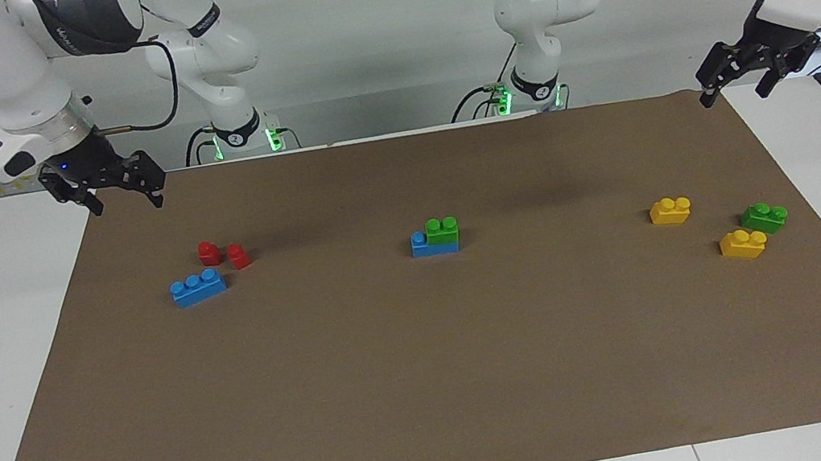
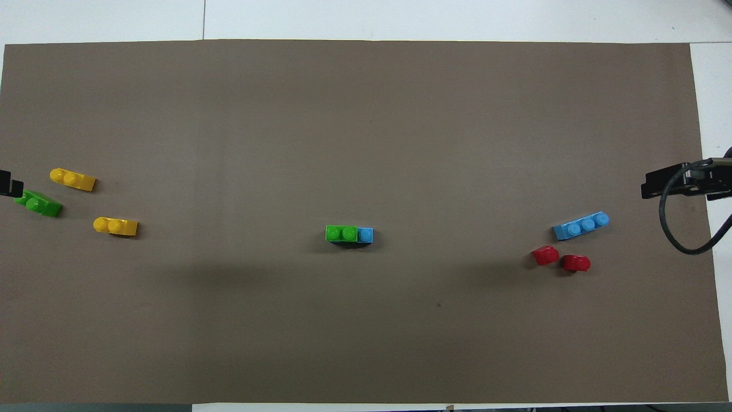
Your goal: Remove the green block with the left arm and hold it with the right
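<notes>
The green block [image 1: 442, 230] [image 2: 341, 233], bright light green with two studs, sits stacked on a blue brick [image 1: 421, 246] [image 2: 366, 234] in the middle of the brown mat [image 1: 434, 389]. My left gripper [image 1: 733, 93] [image 2: 8, 184] hangs open and empty near the middle of the mat's short edge at the left arm's end, well away from the stack. My right gripper [image 1: 127, 203] [image 2: 675, 186] hangs open and empty near the middle of the mat's short edge at the right arm's end.
A darker green brick [image 1: 764, 217] and two yellow bricks [image 1: 670, 210] [image 1: 743, 243] lie toward the left arm's end. A three-stud blue brick [image 1: 197, 287] and two small red pieces [image 1: 209, 252] [image 1: 238, 255] lie toward the right arm's end.
</notes>
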Controlling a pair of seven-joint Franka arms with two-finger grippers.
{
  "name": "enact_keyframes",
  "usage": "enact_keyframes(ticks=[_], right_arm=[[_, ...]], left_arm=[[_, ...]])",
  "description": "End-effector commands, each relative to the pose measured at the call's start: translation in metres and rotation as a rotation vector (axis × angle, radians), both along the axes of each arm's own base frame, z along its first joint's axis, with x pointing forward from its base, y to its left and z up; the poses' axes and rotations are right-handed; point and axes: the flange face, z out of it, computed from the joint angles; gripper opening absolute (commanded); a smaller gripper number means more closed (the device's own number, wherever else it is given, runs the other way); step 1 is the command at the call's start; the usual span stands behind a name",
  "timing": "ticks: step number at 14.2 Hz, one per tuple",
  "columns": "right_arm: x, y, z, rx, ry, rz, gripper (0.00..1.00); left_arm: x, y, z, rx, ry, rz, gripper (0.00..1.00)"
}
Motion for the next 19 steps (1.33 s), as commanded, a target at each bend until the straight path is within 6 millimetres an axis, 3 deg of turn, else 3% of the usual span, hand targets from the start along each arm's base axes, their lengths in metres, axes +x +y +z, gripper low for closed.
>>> enact_keyframes(ticks=[1,5,10,12,16,19], right_arm=[[0.005,0.009,0.001,-0.012,-0.038,-0.16,1.0],[0.008,0.045,-0.01,0.006,-0.049,-0.515,1.0],[0.021,0.109,-0.045,0.172,0.056,-1.09,1.0],[0.026,0.135,-0.066,0.198,0.116,-1.2,1.0],[0.023,0.193,-0.107,0.278,0.241,-1.423,0.99],[0.015,0.235,-0.141,0.356,0.251,-1.498,0.99]], left_arm=[[-0.009,-0.01,0.002,0.029,0.008,-0.067,1.0],[-0.006,-0.018,0.005,0.033,-0.014,-0.083,1.0],[-0.007,-0.028,0.005,0.032,-0.007,-0.099,1.0],[-0.005,-0.043,0.004,0.033,-0.012,-0.123,1.0],[-0.003,-0.048,0.005,0.028,-0.038,-0.13,1.0],[-0.008,-0.088,0.006,0.025,-0.018,-0.202,1.0]])
